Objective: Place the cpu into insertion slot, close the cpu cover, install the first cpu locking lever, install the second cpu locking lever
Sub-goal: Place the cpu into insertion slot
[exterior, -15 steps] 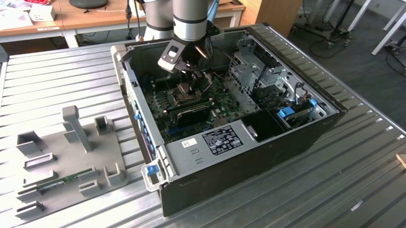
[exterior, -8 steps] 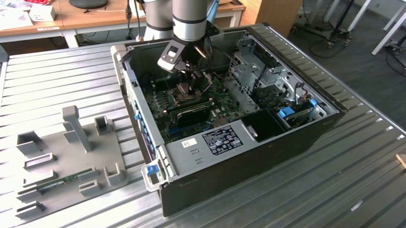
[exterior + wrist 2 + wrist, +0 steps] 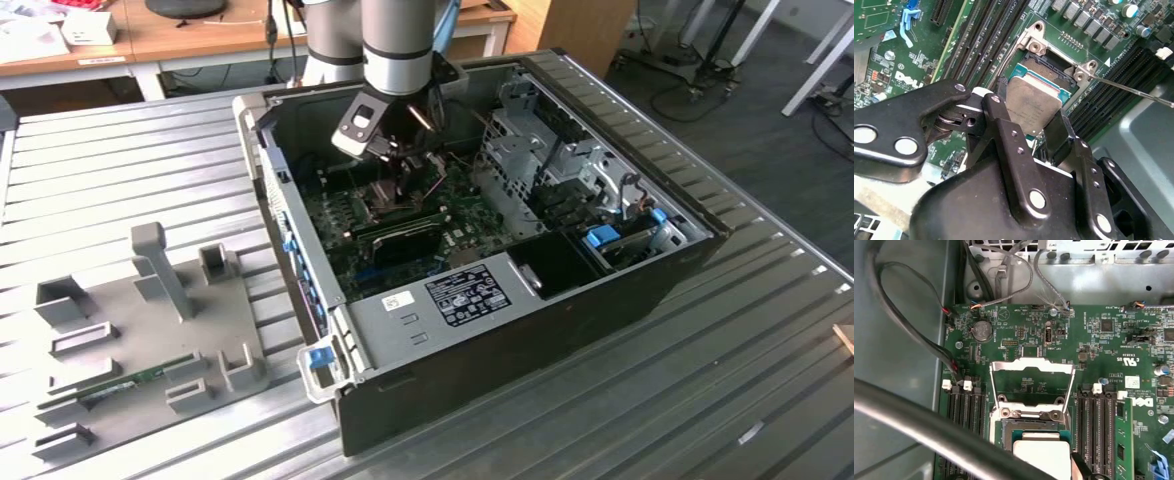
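Note:
In the second wrist view my gripper is shut on the cpu, a silvery square chip held by its edges between the two black fingers. The chip hangs just over the insertion slot, whose dark centre shows beyond its far edge. In the first wrist view the cpu sits over the insertion slot, and the cpu cover stands open behind it on its hinge. A thin locking lever sticks out beside the socket. In the exterior view my gripper is low inside the computer case.
The green motherboard lies in an open black computer case on a ribbed metal table. Black memory slots flank the socket on both sides. Drive cages and cables crowd the exterior view's right. A grey fixture plate lies at its left.

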You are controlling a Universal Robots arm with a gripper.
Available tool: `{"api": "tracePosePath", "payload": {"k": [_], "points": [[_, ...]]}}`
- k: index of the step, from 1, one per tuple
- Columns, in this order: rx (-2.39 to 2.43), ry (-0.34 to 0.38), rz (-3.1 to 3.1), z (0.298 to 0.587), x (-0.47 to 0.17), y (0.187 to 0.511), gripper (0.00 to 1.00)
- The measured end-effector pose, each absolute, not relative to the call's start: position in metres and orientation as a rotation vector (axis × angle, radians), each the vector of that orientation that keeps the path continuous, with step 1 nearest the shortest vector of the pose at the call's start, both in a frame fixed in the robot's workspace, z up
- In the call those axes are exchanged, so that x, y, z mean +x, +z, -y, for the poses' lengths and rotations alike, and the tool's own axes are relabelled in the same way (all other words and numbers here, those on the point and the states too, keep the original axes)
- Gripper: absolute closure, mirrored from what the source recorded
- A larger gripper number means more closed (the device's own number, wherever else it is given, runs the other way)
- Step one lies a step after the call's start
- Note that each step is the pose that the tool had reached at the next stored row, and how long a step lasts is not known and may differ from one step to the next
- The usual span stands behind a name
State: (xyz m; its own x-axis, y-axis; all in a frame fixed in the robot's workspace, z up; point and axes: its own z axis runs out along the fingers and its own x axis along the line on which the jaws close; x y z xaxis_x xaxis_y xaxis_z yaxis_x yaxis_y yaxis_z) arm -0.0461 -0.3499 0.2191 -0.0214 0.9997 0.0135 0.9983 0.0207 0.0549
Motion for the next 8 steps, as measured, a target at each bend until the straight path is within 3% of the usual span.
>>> {"api": "tracePosePath", "payload": {"k": [8], "points": [[2.180,0.081,-2.225,0.3499,-0.0462,0.2157,0.46]]}}
